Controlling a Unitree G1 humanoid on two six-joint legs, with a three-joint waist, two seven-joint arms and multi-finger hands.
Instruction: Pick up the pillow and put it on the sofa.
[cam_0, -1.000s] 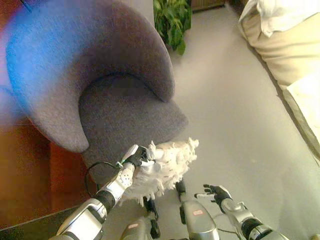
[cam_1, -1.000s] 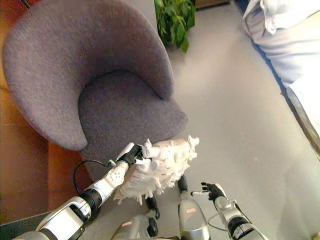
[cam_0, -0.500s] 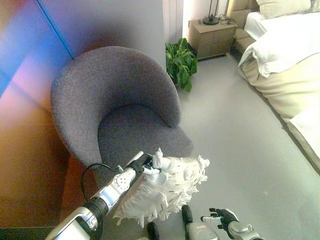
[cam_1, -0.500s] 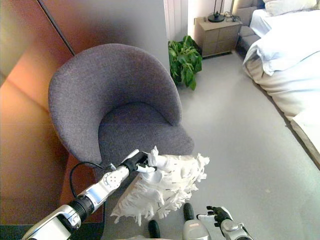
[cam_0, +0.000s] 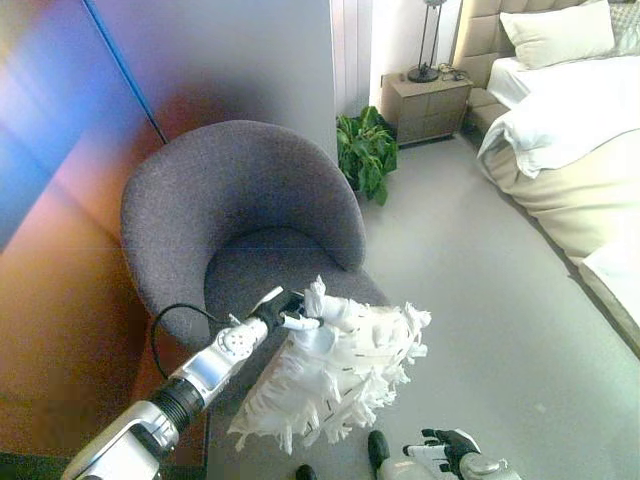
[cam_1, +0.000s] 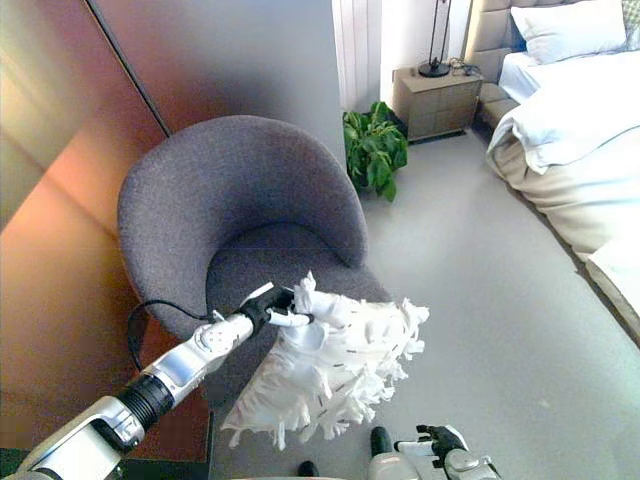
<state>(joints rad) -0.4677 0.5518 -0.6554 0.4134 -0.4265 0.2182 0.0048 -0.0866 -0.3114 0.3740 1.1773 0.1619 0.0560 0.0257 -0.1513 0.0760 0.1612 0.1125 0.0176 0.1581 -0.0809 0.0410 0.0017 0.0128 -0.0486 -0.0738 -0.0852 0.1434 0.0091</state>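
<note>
Your left hand (cam_0: 283, 312) was clamped onto the top corner of the white shaggy fringed pillow (cam_0: 335, 370), dark fingers curled into the fluff with the white tips pinching it, so that's a proper grab, not just a touch. The pillow hung off that hand, drooping down and to the right of it, fringe dangling loose, clear of the floor. It sat just in front of the seat edge of the round grey fabric tub chair (cam_0: 240, 215), which was directly behind and above your hand; from these views I couldn't tell if the pillow was brushing the seat front or just overlapping it.

Your right hand (cam_1: 437, 438) was way down at the bottom edge, below and right of the pillow, fingers spread loose and holding nothing, not touching the pillow either.

Further back from your left hand, past the chair, there was a green leafy potted plant (cam_1: 375, 150) on the pale grey floor (cam_0: 470, 300), and a small wooden nightstand (cam_0: 427, 96) beside it. Off to the far right of both hands was a bed with white bedding (cam_1: 580, 120).
</note>
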